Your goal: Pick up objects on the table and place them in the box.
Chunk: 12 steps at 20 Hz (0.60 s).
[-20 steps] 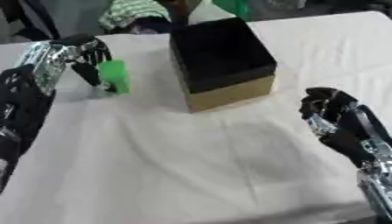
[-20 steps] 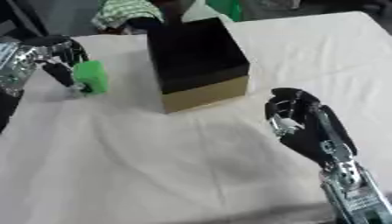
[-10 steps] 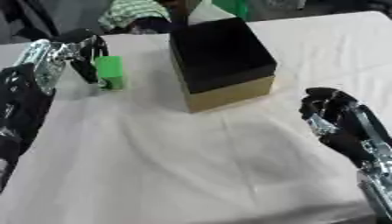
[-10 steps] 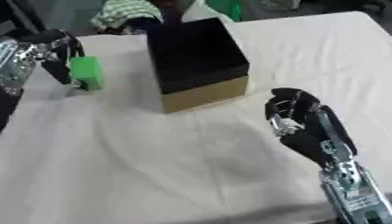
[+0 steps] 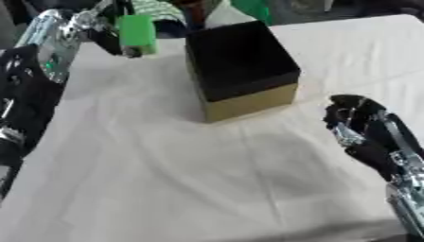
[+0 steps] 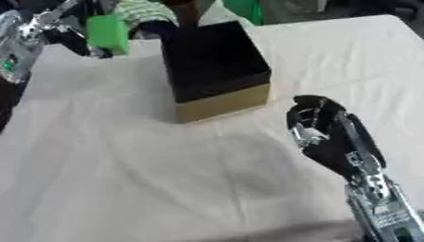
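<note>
Left eye view, change since earlier frames: green block [image 5: 136, 33], formerly low beside the left hand [image 5: 79, 28] on the bench [image 5: 207, 179], now sits raised in the upper left of the frame, clear of the cloth and level with the far rim of the box [image 5: 244, 71]; the rest of the scene appears unchanged, so the camera has not tilted. Box: open-topped, black inside, tan lower band on its near faces, standing on the white cloth at upper centre; interior dark, no contents discernible. Block position: just left of the box, apart from it, not over the opening. Left hand: enters from the upper left, fingers curled round the green block, grasping it from the left side, forearm running down the left edge. Right hand [image 6: 319, 130]: lower right of the frame, idle, palm upright, fingers bent inward and clenched on nothing, well apart from the box; silver wrist section trailing to the lower right corner. Background item: striped green-and-white cloth [image 5: 165, 9] beyond the bench's far edge.
</note>
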Available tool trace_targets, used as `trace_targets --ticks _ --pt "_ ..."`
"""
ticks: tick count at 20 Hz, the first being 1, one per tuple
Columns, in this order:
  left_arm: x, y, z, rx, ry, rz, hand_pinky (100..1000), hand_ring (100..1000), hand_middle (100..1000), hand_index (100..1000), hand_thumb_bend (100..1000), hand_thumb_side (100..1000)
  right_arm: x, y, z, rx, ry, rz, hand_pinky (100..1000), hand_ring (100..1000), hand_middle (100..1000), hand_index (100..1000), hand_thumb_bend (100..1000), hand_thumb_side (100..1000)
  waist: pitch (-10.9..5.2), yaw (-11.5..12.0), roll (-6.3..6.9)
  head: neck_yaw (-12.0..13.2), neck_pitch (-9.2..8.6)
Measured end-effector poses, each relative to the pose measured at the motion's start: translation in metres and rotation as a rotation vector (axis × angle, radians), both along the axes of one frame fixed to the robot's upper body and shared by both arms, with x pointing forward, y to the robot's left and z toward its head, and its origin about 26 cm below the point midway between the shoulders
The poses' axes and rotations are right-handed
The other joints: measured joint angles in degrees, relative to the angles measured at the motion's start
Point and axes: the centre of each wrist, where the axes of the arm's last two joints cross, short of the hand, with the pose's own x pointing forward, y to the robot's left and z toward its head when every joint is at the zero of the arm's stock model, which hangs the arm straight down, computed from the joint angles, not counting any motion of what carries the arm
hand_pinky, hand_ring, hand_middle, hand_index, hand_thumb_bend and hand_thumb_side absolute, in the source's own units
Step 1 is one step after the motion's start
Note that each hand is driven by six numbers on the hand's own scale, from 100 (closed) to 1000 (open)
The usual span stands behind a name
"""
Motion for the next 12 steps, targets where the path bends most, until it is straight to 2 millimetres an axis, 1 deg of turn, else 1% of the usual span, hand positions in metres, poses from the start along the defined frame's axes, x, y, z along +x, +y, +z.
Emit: trace_targets --ticks 2,4,8,10,12 --pt "-0.001 -0.016 0.001 -0.022 -0.018 -0.039 593 435 264 475 573 100 0.0 0.0 0.0 -0.001 0.001 0.002 608 627 623 764 197 349 -0.01 -0.1 -0.01 0.3 -0.01" --pt "-0.001 -0.031 -0.002 -0.038 -0.023 -0.077 596 442 270 482 583 100 0.0 0.001 0.0 -0.002 0.003 0.006 608 627 623 764 196 350 -0.01 -0.3 -0.01 0.5 -0.03" --pt "-0.001 -0.06 -0.014 -0.038 -0.018 -0.149 609 460 300 511 609 100 0.0 0.003 0.0 -0.005 0.003 0.021 608 627 622 764 197 350 -0.01 -0.8 -0.19 0.6 -0.07" --pt "-0.001 -0.071 -0.021 -0.017 -0.01 -0.167 610 465 309 519 614 100 0.001 0.004 0.001 -0.006 0.002 0.027 607 627 622 764 196 353 -0.01 -1.0 -0.27 0.7 -0.12" --pt "-0.001 -0.08 -0.028 0.0 -0.006 -0.182 616 481 338 544 631 100 0.001 0.004 0.001 -0.006 0.002 0.03 607 627 622 764 195 352 -0.01 -1.2 -0.31 0.7 -0.43"
